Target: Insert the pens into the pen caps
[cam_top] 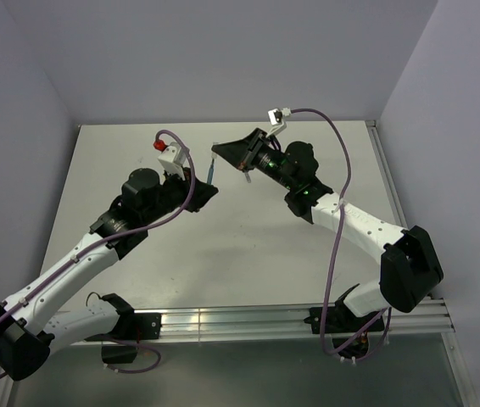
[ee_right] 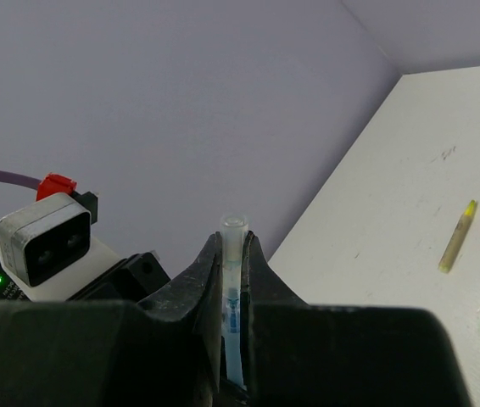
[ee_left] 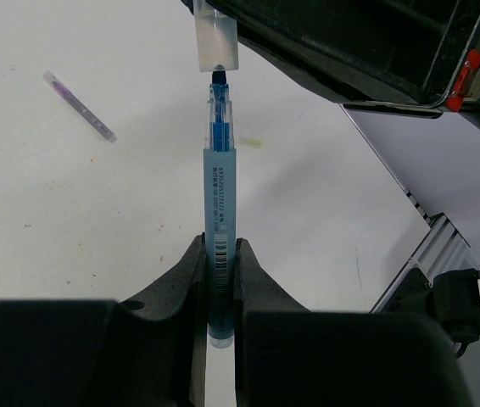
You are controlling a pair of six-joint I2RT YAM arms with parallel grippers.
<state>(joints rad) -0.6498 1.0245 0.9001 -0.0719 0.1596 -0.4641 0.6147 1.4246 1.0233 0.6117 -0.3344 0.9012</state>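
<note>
My left gripper [ee_left: 220,246] is shut on the lower barrel of the blue pen [ee_left: 220,182], which points away from the camera. The pen's dark tip sits right at the mouth of a pale translucent pen cap [ee_left: 215,47]. My right gripper [ee_right: 232,242] is shut on that cap [ee_right: 233,231], and the blue pen [ee_right: 234,309] shows in the gap behind it. From above, the two grippers meet over the middle of the table, left [cam_top: 207,188] below right [cam_top: 220,152], with the blue pen [cam_top: 212,174] between them. A grey-purple pen [ee_left: 79,106] and a yellow pen [ee_right: 459,236] lie on the table.
The white table [cam_top: 248,254] is walled at the back and both sides. An aluminium rail [cam_top: 257,320] runs along the near edge by the arm bases. The left wrist's camera housing [ee_right: 43,237] shows close beside the right fingers. A faint yellowish mark [ee_left: 253,142] is on the table.
</note>
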